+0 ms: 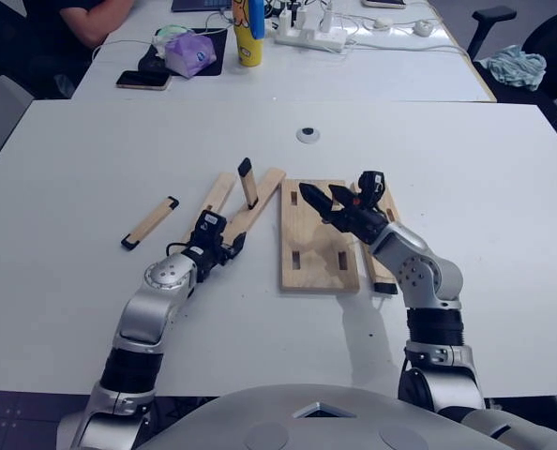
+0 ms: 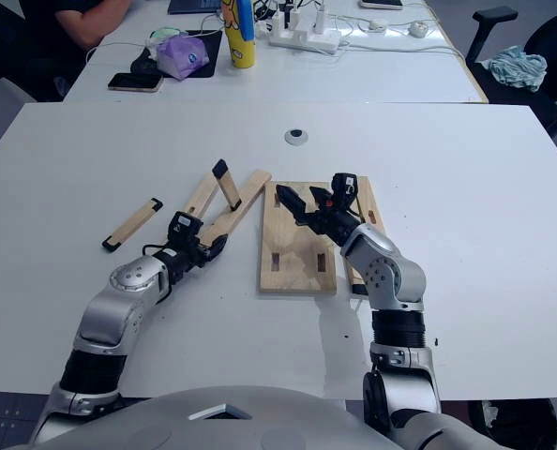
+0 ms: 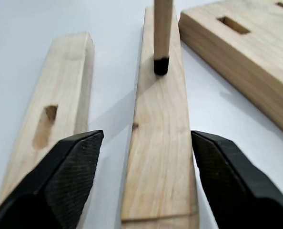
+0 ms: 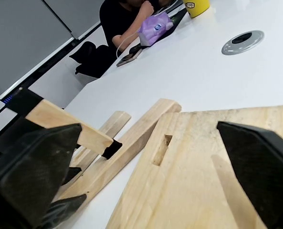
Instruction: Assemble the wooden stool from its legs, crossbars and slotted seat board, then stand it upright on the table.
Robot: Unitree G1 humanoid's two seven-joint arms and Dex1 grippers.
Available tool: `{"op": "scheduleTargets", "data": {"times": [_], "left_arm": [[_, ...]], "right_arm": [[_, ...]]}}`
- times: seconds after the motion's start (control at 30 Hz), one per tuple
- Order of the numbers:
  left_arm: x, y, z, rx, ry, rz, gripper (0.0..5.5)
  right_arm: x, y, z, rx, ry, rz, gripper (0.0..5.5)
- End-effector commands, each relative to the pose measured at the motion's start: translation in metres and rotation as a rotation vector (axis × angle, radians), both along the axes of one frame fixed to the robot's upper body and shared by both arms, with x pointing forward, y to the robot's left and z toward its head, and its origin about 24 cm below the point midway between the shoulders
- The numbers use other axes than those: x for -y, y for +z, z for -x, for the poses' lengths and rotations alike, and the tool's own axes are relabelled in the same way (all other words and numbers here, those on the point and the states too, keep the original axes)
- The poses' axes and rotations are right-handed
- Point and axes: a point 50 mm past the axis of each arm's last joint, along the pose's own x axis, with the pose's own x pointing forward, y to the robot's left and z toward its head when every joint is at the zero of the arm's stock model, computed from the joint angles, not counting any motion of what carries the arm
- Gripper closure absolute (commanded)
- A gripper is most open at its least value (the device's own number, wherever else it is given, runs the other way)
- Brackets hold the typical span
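The slotted seat board lies flat mid-table. My right gripper hovers open over its far end, nothing between the fingers; the right wrist view shows the board just below. A leg lies along the board's right edge, under my right forearm. Two long bars lie left of the board, with a short black-tipped leg standing upright on the right one. My left gripper stands open, low, its fingers on either side of the near end of one bar. Another leg lies farther left.
A round grommet sits in the table beyond the board. The far table holds a phone, a yellow can, a purple pouch and a power strip. Bare tabletop lies near the front edge and on both sides.
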Motion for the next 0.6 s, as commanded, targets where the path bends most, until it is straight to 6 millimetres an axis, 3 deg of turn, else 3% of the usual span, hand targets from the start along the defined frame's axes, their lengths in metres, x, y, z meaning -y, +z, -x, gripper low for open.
{"op": "scheduleTargets", "data": {"times": [0.03, 0.33, 0.5, 0.6], "left_arm": [[0.005, -0.001, -0.012, -0.012, 0.009, 0.027, 2.17], [0.009, -0.017, -0.015, -0.108, 0.016, 0.022, 2.17], [0.007, -0.017, -0.014, -0.113, 0.026, 0.036, 2.85], [0.010, -0.007, -0.017, -0.043, 0.018, 0.077, 3.19]], "right_arm": [[-0.002, -0.001, -0.002, 0.003, 0.011, 0.009, 0.16], [-0.002, 0.001, -0.004, 0.009, 0.017, 0.010, 0.16], [-0.001, 0.001, -0.005, 0.010, 0.015, 0.016, 0.16], [0.000, 0.001, -0.005, 0.010, 0.009, 0.017, 0.16]]}}
